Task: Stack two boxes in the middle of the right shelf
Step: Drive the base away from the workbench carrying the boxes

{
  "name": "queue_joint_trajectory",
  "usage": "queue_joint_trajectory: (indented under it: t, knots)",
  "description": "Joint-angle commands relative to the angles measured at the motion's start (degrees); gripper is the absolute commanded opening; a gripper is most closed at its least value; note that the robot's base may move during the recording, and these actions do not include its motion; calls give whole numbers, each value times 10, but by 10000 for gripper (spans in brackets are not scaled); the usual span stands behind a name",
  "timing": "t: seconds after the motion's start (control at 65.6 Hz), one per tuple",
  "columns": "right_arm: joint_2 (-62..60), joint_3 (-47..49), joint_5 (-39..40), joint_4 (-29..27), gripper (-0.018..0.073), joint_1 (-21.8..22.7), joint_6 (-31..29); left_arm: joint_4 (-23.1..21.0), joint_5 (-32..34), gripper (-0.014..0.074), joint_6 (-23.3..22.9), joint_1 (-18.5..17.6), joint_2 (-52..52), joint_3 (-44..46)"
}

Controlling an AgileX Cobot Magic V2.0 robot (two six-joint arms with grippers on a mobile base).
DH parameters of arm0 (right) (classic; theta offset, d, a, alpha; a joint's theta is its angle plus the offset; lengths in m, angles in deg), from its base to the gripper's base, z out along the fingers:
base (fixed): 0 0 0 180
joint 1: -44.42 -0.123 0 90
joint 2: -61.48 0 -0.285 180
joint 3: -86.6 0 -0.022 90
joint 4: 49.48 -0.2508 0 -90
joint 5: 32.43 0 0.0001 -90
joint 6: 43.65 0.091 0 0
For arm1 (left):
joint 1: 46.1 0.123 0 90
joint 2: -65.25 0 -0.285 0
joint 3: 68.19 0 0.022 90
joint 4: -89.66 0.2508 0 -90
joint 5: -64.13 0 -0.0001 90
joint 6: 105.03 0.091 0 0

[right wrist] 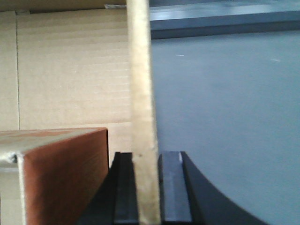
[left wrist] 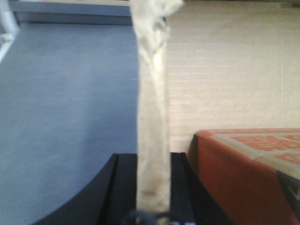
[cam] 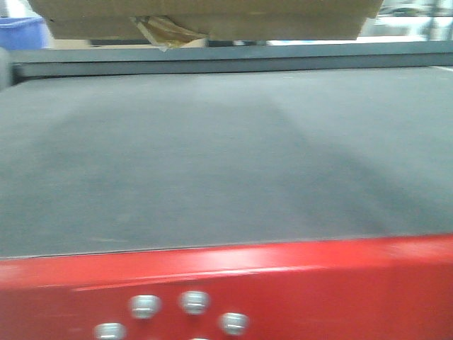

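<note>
Only a low strip of the carton (cam: 212,21) shows in the front view, cut off by the top of the frame. Whether it is one carton or two stacked I cannot tell. It hangs over the far end of the dark grey surface (cam: 226,156) with a bright gap beneath it. A loose tape strip (cam: 164,32) dangles from its lower edge, and a blurred blue bin (cam: 21,32) stands behind at the left. From there the surface runs wide and flat to the red front beam (cam: 297,283) and its rivets (cam: 193,302).

The left tool (left wrist: 152,161) is pinched tight on a thin upright edge of the carton, crumpled at the top. The right tool (right wrist: 146,157) is clamped the same way on a straighter edge. Inward of each tool lies a corrugated face and a red-orange box (left wrist: 243,173) cropped by the frame; outward there is only grey surface.
</note>
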Motion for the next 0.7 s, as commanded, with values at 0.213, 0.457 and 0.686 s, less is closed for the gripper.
queue_joint_trajectory:
  t: [0.213, 0.457, 0.686]
  knots:
    - [-7, 9, 17, 35, -151, 6, 5, 25, 5, -111, -4, 2, 8, 8]
    - [-7, 9, 17, 35, -151, 6, 5, 25, 5, -111, -4, 2, 8, 8]
    - [-7, 9, 17, 35, -151, 6, 5, 29, 5, -111, -4, 2, 8, 8]
